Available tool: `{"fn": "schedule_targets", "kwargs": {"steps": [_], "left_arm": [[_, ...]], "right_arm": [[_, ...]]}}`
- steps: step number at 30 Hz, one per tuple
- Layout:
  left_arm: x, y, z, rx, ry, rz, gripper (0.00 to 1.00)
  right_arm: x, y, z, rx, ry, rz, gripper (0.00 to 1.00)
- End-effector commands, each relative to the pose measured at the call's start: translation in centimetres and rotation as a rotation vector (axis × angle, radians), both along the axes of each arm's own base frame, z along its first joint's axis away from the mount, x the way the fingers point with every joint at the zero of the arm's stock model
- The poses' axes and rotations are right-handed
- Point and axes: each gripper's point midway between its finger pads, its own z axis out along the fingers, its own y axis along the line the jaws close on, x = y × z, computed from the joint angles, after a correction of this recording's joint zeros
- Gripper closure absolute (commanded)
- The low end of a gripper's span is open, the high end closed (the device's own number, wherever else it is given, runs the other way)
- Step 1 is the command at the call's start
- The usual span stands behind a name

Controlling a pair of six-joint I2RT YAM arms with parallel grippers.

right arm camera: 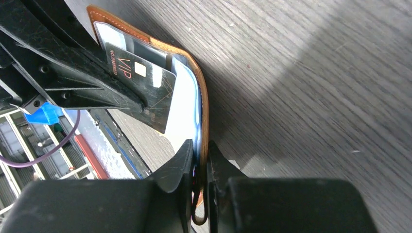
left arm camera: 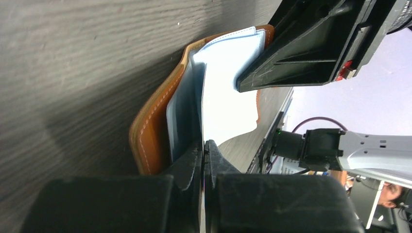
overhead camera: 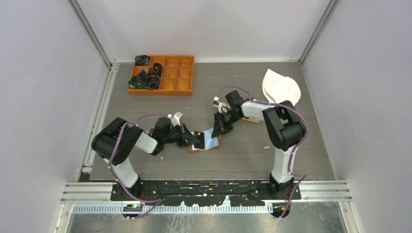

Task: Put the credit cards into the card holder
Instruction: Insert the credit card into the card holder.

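The brown wallet (overhead camera: 210, 141) sits open in the middle of the table (overhead camera: 311, 147), its pale blue lining showing, right between the two hands. The right hand (right arm camera: 198, 155) is clamped on the wallet's right flap, with leather and lining pinched together between its fingers. From the other side, the left hand (overhead camera: 193, 139) has its fingers pressed tight on a black card (right arm camera: 143, 90) marked VIP. The card is held tilted over the inside of the wallet, one end down against the lining. I can't tell from here whether that end is in a pocket. At the back left of the table stands an orange box (overhead camera: 162, 74) of small compartments, with dark bits in the left ones. At the back right lies a flat white thing (overhead camera: 281, 87), just past the right arm.
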Motion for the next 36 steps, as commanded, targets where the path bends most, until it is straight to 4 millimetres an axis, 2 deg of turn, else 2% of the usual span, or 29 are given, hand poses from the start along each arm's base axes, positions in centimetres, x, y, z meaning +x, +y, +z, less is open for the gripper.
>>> {"fn": "schedule_targets", "kwargs": {"steps": [1,12,16,20,25,33,36], "left_arm": [[1.2,0.0,2.7,-0.117,-0.118,0.118,1.0],[1.1,0.3,0.9,-0.16,-0.137,0.266,1.0],[1.5,0.0,1.7,-0.164,-0.177,0.282,1.0],[1.5,0.2,3.5,-0.193,-0.214,0.29,1.0],[1.5,0.2,4.1,-0.203,-0.21,0.285,1.0],[2.0,0.3,3.4,-0.156,-0.186,0.295,1.0],[2.3,0.4,2.5,-0.128,-0.172,0.304,1.0]], "right_arm": [[0.2,0.1,0.1,0.0,-0.025,0.024,0.93],[0.3,0.4,0.2,0.025,-0.028,0.001,0.91],[0.3,0.4,0.0,0.023,-0.027,0.0,0.91],[0.3,0.4,-0.2,0.013,-0.027,-0.003,0.9],[0.3,0.4,-0.2,0.013,-0.026,-0.001,0.9],[0.4,0.4,-0.1,0.013,-0.03,-0.003,0.89],[0.4,0.4,-0.1,0.012,-0.032,-0.003,0.89]]}}
